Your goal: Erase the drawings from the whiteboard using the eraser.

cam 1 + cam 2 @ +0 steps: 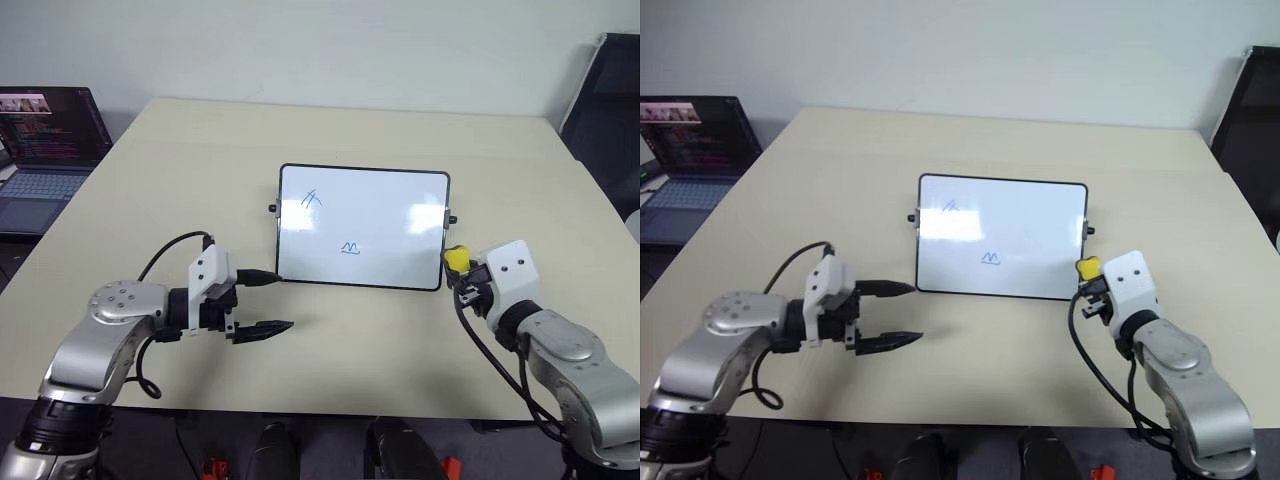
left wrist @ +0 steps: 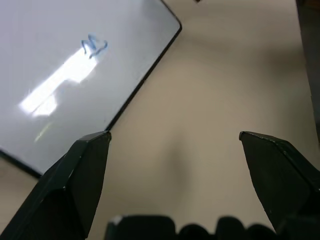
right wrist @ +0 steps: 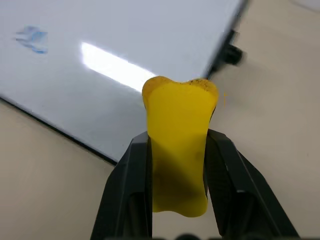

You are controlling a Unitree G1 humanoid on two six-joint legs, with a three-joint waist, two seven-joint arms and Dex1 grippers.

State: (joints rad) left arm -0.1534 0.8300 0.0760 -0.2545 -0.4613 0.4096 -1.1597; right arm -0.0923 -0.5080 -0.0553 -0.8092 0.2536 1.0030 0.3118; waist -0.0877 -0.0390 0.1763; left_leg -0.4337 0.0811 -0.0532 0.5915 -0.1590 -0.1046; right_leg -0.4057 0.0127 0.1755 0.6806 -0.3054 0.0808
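Observation:
The whiteboard [image 1: 385,215] stands tilted in the middle of the table, black-framed, with a side knob on each short edge. Two blue drawings show on it: thin strokes [image 1: 312,198] near its far left corner and a small zigzag [image 1: 350,247] lower down. My right gripper [image 3: 177,142] hovers just off the board's near right corner, shut on the yellow eraser [image 1: 456,259], which sticks out past the fingertips. My left gripper [image 1: 272,303] is open and holds nothing. It sits at the board's near left corner, one fingertip close to the frame.
An open laptop [image 1: 45,150] stands at the table's far left edge. A black chair [image 1: 612,110] stands beyond the far right corner. Bare tabletop [image 1: 360,340] runs between my two arms, in front of the board.

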